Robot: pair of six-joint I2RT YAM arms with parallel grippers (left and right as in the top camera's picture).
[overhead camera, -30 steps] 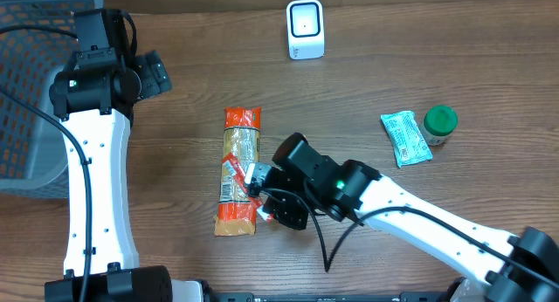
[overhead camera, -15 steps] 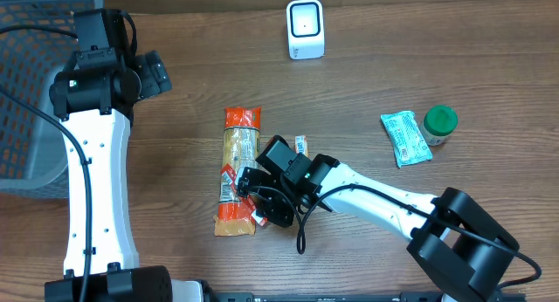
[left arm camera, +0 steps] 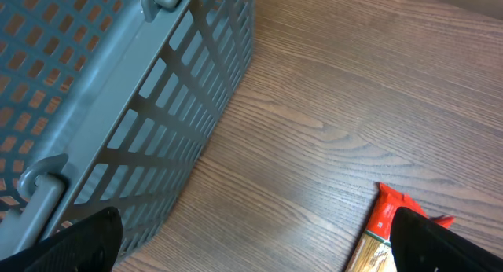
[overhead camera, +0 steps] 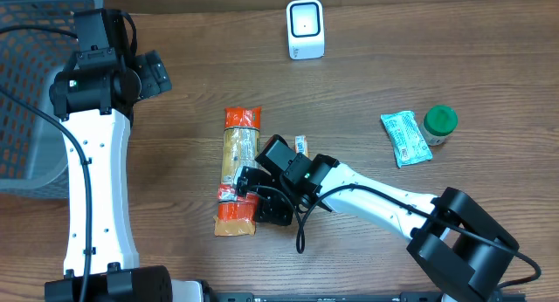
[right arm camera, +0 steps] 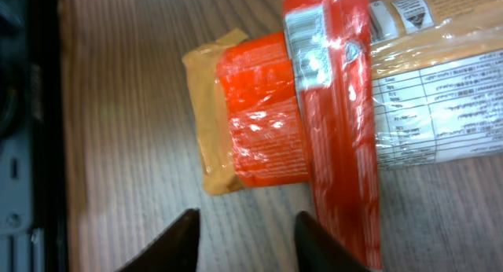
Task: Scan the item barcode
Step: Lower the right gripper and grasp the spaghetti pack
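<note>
My right gripper (right arm camera: 250, 242) hangs low over the tabletop (right arm camera: 134, 130), jaws partly apart with only bare wood between them; it holds nothing. The packet (overhead camera: 238, 175) lies flat near the middle of the tabletop, its length running from 12 to 6 o'clock. I am at its 6 o'clock end, on the 3 o'clock side. I judge that spot suits a pinch on the orange end, which would leave the printed panel uncovered.

A narrow red strip (right arm camera: 334, 123) lies across the packet. I cannot tell whether it is a flap of the wrapper or a separate sachet. The print faces up, and the scanner (overhead camera: 305, 29) stands well apart at 12 o'clock. So the packet needs lifting and carrying to it, with the barcode turned toward its window.

My left gripper (left arm camera: 259, 242) is wide open and empty beside the basket (left arm camera: 118, 107) at 9 o'clock. I take that as parked clear so my right arm has the middle. A bottle (overhead camera: 440, 125) and a teal sachet (overhead camera: 405, 138) sit together at 3 o'clock, out of my way.
</note>
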